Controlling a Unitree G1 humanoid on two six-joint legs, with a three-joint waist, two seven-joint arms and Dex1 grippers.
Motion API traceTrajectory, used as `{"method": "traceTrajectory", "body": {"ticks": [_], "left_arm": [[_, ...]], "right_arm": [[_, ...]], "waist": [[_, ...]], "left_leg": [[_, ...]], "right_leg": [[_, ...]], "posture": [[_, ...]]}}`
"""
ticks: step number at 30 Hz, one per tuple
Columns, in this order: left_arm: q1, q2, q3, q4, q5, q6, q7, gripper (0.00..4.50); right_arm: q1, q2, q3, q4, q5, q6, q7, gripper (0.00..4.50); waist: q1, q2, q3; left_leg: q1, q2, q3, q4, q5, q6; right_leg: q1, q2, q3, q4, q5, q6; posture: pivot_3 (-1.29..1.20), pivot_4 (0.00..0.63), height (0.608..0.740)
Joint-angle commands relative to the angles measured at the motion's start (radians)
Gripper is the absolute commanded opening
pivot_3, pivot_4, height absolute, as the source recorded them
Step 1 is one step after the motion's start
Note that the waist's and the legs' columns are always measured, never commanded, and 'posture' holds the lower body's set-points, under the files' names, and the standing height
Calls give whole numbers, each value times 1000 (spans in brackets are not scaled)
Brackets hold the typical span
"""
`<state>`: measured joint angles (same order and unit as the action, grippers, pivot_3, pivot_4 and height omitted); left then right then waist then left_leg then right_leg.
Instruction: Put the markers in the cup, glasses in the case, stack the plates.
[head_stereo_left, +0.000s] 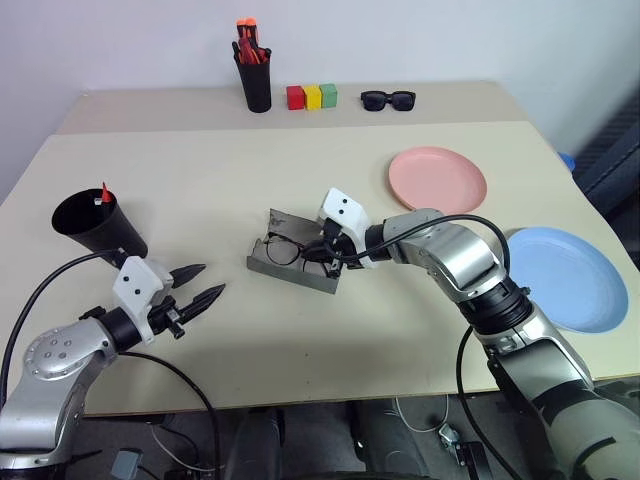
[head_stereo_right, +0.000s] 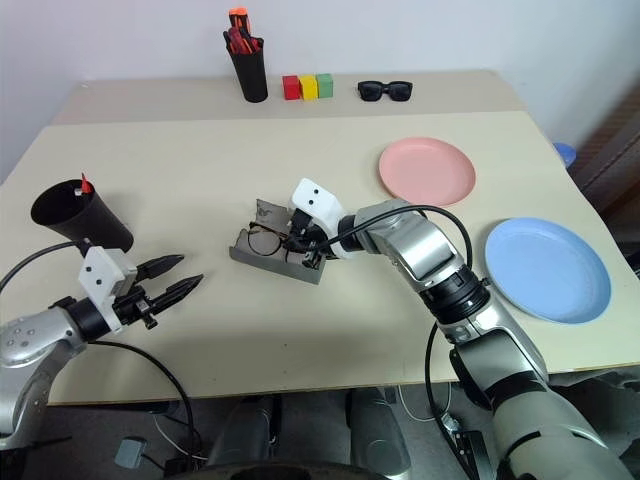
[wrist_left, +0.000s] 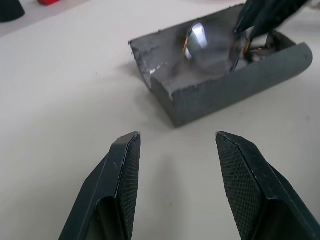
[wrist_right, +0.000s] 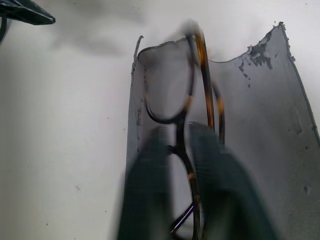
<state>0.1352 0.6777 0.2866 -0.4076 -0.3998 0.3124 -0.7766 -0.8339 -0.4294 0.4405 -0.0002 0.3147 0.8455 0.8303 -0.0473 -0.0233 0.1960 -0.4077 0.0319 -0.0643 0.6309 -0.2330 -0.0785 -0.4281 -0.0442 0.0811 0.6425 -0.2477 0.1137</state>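
Observation:
The grey case (head_stereo_left: 290, 265) lies open at the table's middle with the glasses (head_stereo_left: 284, 249) standing in its trough. My right gripper (head_stereo_left: 318, 252) reaches into the case from the right. Its fingers (wrist_right: 150, 190) straddle the bridge of the glasses (wrist_right: 200, 75), slightly parted. My left gripper (head_stereo_left: 200, 283) hovers open and empty left of the case (wrist_left: 220, 95), pointing at it. The black cup (head_stereo_left: 95, 225) stands at the left edge with a marker's red tip (head_stereo_left: 104, 192) poking out. The pink plate (head_stereo_left: 437, 180) and blue plate (head_stereo_left: 570, 278) lie apart on the right.
At the back stand a black pen holder with orange-red pens (head_stereo_left: 254, 75), three coloured blocks (head_stereo_left: 312, 96) and black sunglasses (head_stereo_left: 387, 99). Bare tabletop lies between the case and the cup and along the front edge.

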Motion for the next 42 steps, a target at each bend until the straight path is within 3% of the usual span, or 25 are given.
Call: {"method": "traceTrajectory", "body": {"ticks": [1,3,6,9,12,22,28,34,42], "left_arm": [[-31,13,-9,-29,-7,18,10,2421],[-55,10,-18,-27,-10,30,14,2421],[-155,-17,-42,-7,-53,96,46,2421],[-280,-46,-105,46,-48,154,69,1596],[-445,-81,-206,147,-6,198,82,92],[-996,-214,-433,726,187,269,89,35],[-1175,-261,-470,1024,221,314,-12,35],[-1204,-246,-516,1101,263,274,-163,35],[-1042,-135,-515,803,215,280,-391,35]], "right_arm": [[-6,16,-50,-33,-11,-25,-16,2381],[-6,17,-68,-46,-11,-41,-20,3266],[15,-4,-109,-102,3,-60,-9,3266],[62,-41,-146,-175,14,-75,5,3295],[134,-92,-185,-254,16,-92,7,3295],[361,-244,-274,-445,16,-116,-1,3295],[427,-250,-298,-521,31,-99,-23,3295],[464,-263,-317,-549,38,-103,-28,3295],[476,-277,-339,-499,24,-133,-30,3295]], "waist": [[0,0,0],[0,0,0],[4,0,0],[8,0,0],[12,-1,0],[-4,-1,0],[-5,-1,0],[3,-1,0],[2,-1,0]], "left_leg": [[0,0,0,0,0,0],[0,0,0,0,0,0],[0,0,0,0,0,0],[0,0,-1,1,0,0],[0,-1,-2,1,0,0],[1,-1,-3,1,0,0],[0,-1,-3,1,0,0],[0,-2,-3,1,0,0],[0,-1,-3,0,0,0]], "right_leg": [[0,0,0,0,0,1],[0,0,0,0,1,1],[0,0,0,1,1,2],[0,0,0,1,1,2],[2,0,0,1,0,3],[2,2,0,2,0,3],[1,2,0,3,0,4],[1,2,0,2,0,4],[1,1,0,3,0,3]], "posture": [[0,150,740],[0,150,740],[0,150,740],[0,150,740],[0,150,740],[0,150,740],[0,150,740],[0,150,740],[0,150,740]]}}
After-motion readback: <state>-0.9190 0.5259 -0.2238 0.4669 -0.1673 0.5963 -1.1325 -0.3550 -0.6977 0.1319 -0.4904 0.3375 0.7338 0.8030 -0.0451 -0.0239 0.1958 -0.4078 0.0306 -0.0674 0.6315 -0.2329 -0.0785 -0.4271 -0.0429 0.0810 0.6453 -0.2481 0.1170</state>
